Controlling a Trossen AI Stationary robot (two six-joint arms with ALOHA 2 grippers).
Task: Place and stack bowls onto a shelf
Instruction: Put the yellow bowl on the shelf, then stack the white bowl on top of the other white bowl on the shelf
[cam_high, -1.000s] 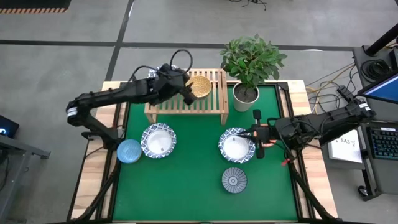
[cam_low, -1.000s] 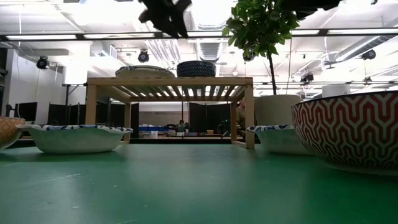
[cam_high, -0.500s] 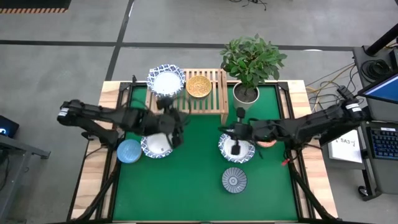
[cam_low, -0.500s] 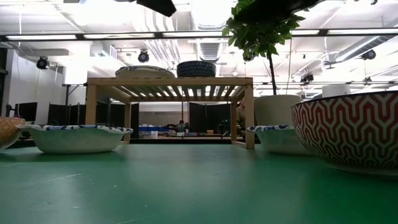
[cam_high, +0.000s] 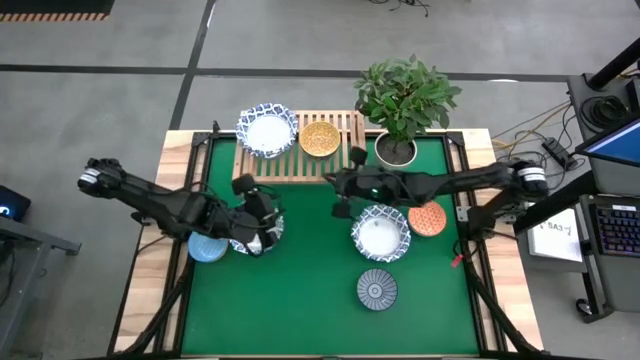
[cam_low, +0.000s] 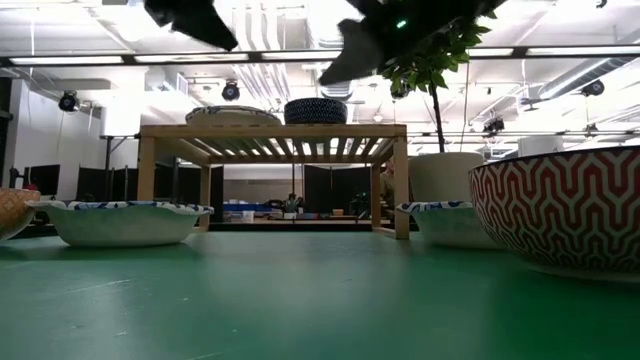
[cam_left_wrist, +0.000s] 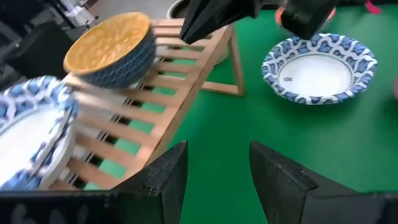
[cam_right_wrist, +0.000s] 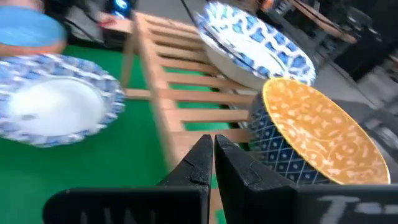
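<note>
The light-wood shelf (cam_high: 300, 155) stands at the table's far side. On its slatted top rest a white blue-rimmed bowl (cam_high: 267, 130) and a mustard-yellow bowl (cam_high: 320, 138). My left gripper (cam_high: 258, 230) is open and hangs in the air (cam_low: 190, 18) over a second white bowl (cam_high: 243, 228) on the table. My right gripper (cam_high: 337, 186) is shut and hovers (cam_low: 345, 55) before the shelf's front edge, facing the mustard-yellow bowl (cam_right_wrist: 311, 137). A third white bowl (cam_high: 380, 232), an orange-red bowl (cam_high: 427, 218), a grey-blue bowl (cam_high: 377, 290) and a light-blue bowl (cam_high: 205, 245) sit on the table.
A white pot with a leafy plant (cam_high: 397, 148) stands right of the shelf, close behind my right arm. The green mat (cam_high: 310, 290) is bare in its middle and along the near edge. The shelf's right part (cam_high: 348, 150) carries nothing.
My left gripper has drawn back from above the shelf toward the near edge and now hangs over the left white bowl on the table. My right gripper has travelled from beside the right white bowl toward the table's left and far side, up to the shelf's front.
</note>
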